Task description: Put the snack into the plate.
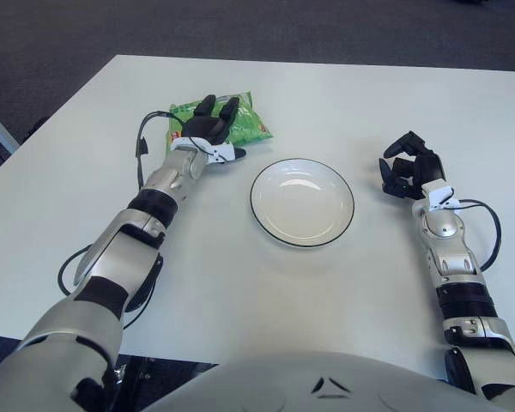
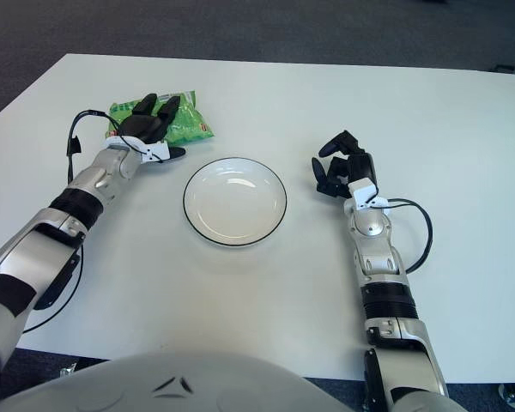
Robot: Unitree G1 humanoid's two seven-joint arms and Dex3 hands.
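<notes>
The green snack bag point(image 1: 251, 127) lies flat on the white table, up and to the left of the plate. My left hand point(image 1: 215, 120) is on top of the bag's left half. Its two dark fingers point(image 1: 208, 106) stretch forward over the bag, and the thumb points right along the bag's near edge, not closed round it. The bag's left part is hidden under the hand. The white plate point(image 1: 302, 206) with a dark rim sits empty in the middle of the table. My right hand point(image 1: 408, 167) shows to the right of the plate, fingers curled, holding nothing.
A black cable point(image 1: 142, 142) loops beside my left wrist, and another point(image 1: 489, 225) runs by my right forearm. The white table point(image 1: 343, 94) stretches wide behind the plate; its far edge meets dark floor.
</notes>
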